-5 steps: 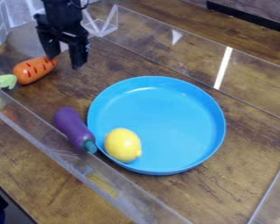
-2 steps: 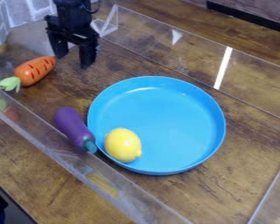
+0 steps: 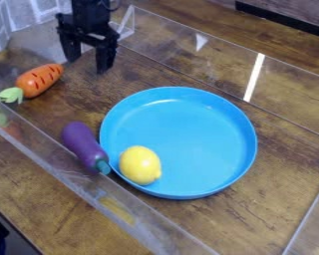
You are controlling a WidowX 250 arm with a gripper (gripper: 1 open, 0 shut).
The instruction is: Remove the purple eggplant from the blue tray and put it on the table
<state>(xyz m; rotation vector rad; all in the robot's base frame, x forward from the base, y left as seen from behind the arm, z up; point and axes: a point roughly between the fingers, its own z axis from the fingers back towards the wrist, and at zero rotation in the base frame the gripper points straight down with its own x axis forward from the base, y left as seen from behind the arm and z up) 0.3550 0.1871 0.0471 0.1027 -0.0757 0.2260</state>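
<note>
The purple eggplant (image 3: pixel 83 145) lies on the wooden table (image 3: pixel 189 70) just outside the left rim of the blue tray (image 3: pixel 189 129), its teal stem end pointing toward the tray's front left. A yellow lemon (image 3: pixel 140 164) rests inside the tray at its front left edge. My gripper (image 3: pixel 89 55) hangs at the back left, well away from the eggplant, open with nothing between its black fingers.
An orange carrot (image 3: pixel 39 79) with green leaves lies on the table at the left, in front of the gripper. A clear low barrier runs along the table's front left side.
The gripper has moved a little to the right and back, away from the carrot. The eggplant, lemon and tray have not moved.
</note>
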